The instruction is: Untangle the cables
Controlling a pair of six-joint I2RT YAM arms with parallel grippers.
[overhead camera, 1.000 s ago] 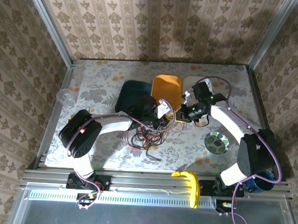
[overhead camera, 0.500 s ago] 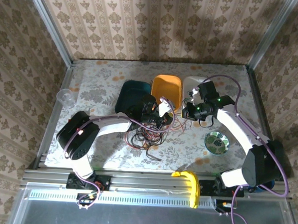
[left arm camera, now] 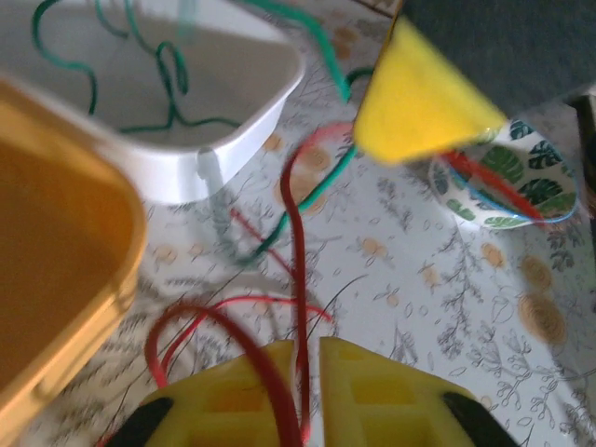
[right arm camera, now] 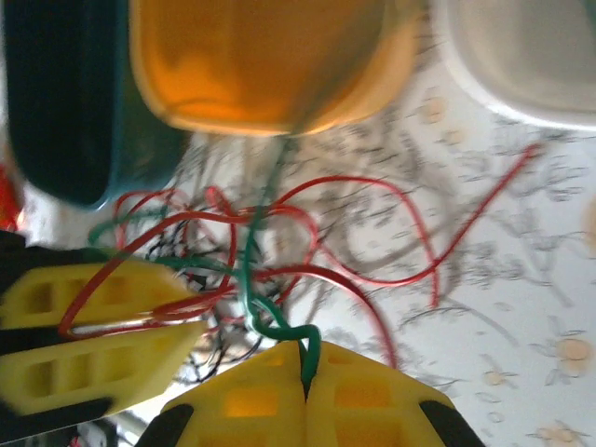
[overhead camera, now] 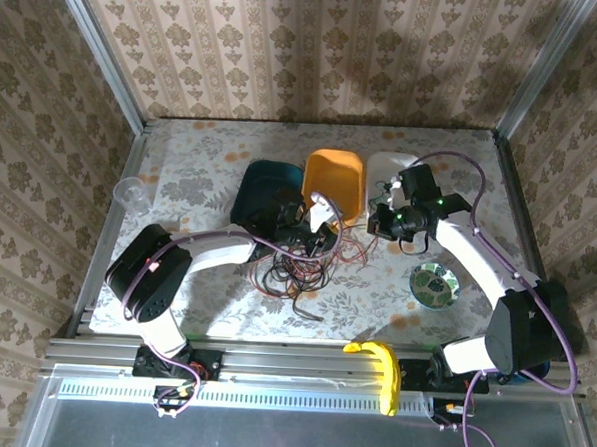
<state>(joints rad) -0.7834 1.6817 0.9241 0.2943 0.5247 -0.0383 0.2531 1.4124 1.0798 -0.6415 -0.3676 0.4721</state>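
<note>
The cables [overhead camera: 296, 273] lie heaped on the counter [overhead camera: 201, 178] just beside the left fingers [left arm camera: 340, 368], which stand nearly together round a red cable [left arm camera: 296, 242]; whether they clamp it I cannot tell. The right fingers [right arm camera: 317, 372] pinch a green cable [right arm camera: 248, 270], probably to draw it clear while the left anchors the heap. No writing is legible.

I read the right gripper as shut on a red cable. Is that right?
Not quite. The right gripper is shut, but on a green cable, not a red one. The right wrist view shows the green strand pinched at its tips.
</note>
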